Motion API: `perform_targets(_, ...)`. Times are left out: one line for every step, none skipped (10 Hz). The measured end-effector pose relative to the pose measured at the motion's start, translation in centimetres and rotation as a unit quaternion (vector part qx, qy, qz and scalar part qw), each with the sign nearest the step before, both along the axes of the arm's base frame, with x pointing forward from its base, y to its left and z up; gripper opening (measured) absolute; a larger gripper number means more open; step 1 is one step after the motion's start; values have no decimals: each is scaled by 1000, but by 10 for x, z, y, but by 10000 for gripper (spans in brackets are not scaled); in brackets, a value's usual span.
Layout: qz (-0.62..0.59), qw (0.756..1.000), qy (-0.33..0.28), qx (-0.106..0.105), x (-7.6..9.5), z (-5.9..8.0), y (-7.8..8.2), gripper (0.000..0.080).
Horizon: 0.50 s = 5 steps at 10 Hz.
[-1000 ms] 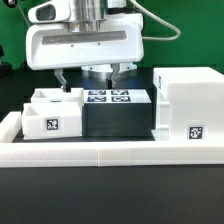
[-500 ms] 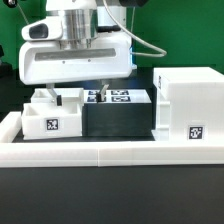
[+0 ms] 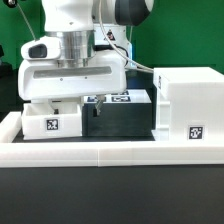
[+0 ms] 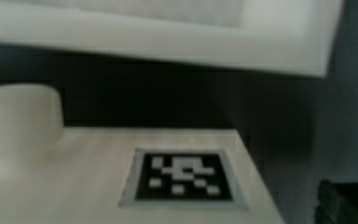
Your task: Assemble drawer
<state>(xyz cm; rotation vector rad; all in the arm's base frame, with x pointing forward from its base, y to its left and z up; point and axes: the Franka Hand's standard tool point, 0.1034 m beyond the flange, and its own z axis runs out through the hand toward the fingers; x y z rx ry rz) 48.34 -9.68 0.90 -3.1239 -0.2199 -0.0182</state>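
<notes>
Black tabletop [image 3: 110, 195] under a green backdrop [image 3: 185, 40]: at the exterior view's left, the small white open-top tagged tray [image 3: 50, 122] sits directly beneath the white two-finger gripper [image 3: 76, 103]. The jaws look parted and empty. Further right, well apart, stands the large white cube-like housing [image 3: 190, 105].

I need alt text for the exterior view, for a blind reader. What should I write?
A white robot gripper hangs low over a small white tray at the exterior view's left. A large white box stands at the exterior view's right, behind a low white rail.
</notes>
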Motion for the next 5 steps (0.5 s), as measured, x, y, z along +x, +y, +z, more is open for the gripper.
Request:
perform_targets(1, 1000, -1, -1, 0, -2, 1, 649)
perform_targets(3, 1000, -2, -1, 0, -3, 3, 649)
perform_targets(3, 1000, -3, -2, 1, -3, 3, 649)
perform_targets(0, 1000, -3, -1, 1, -3, 4, 634)
perform_targets(0, 1000, -3, -1, 1, -3, 5, 634)
